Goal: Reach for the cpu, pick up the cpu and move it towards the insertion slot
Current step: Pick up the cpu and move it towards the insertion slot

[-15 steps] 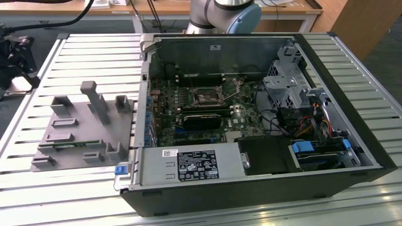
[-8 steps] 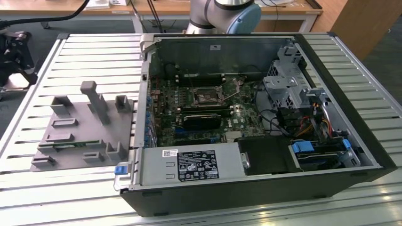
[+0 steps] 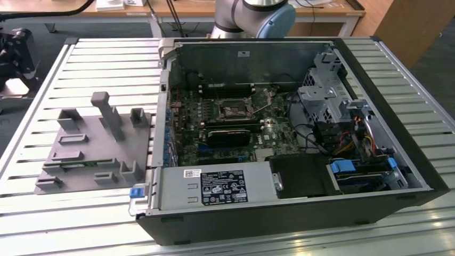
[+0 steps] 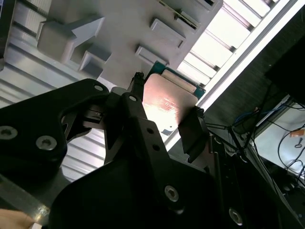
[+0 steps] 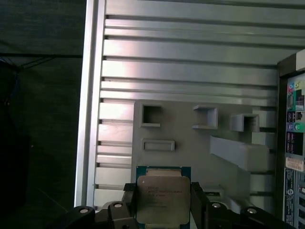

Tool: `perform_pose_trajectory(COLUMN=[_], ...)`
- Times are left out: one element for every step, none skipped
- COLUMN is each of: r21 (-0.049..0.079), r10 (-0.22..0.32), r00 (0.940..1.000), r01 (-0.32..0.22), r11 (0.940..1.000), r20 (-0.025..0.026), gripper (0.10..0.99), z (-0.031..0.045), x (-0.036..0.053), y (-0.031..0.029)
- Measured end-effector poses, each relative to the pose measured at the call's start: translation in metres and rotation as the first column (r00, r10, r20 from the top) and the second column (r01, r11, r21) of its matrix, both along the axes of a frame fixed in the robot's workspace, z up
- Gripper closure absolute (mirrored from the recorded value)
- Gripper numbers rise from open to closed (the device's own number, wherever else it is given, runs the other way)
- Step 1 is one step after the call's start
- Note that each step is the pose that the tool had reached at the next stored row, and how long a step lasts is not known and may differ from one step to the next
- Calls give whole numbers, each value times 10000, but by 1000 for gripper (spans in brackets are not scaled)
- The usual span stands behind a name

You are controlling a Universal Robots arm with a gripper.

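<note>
Even, bright light covers the slatted table (image 3: 42, 80) in the exterior view. In the second wrist view glare bleaches its slats white, my gripper (image 4: 167, 102) stands nearly black, and the cpu (image 4: 162, 93) carries a pinkish sheen. The first wrist view is dimmer.

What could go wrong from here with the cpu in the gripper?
1. The gripper seems to hold the cpu by two opposite edges only, so it could slip or tilt.
2. The tray has tall posts, and the case wall stands between it and the slot; a low carry could clip either.
3. The lever sits right by the slot and could catch a tilted cpu.
</note>
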State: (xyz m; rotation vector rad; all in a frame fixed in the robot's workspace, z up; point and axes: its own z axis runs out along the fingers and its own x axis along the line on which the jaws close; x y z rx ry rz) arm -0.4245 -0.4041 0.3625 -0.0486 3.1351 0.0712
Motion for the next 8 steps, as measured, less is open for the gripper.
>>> perform_pose_trajectory(r21=[1, 1, 1, 1, 1, 1, 1, 1], r10=[0, 0, 0, 0, 0, 0, 0, 0], r00=[10000, 10000, 10000, 10000, 10000, 10000, 10000, 10000], r01=[0, 0, 0, 0, 0, 0, 0, 0], r11=[10000, 10000, 10000, 10000, 10000, 10000, 10000, 10000], r20=[1, 1, 1, 0, 1, 1, 1, 1], gripper=[545, 545, 545, 545, 545, 545, 545, 545], z=[13, 26, 37, 48, 59, 73, 88, 103], x=[0, 0, 0, 0, 0, 0, 0, 0], y=[0, 0, 0, 0, 0, 0, 0, 0])
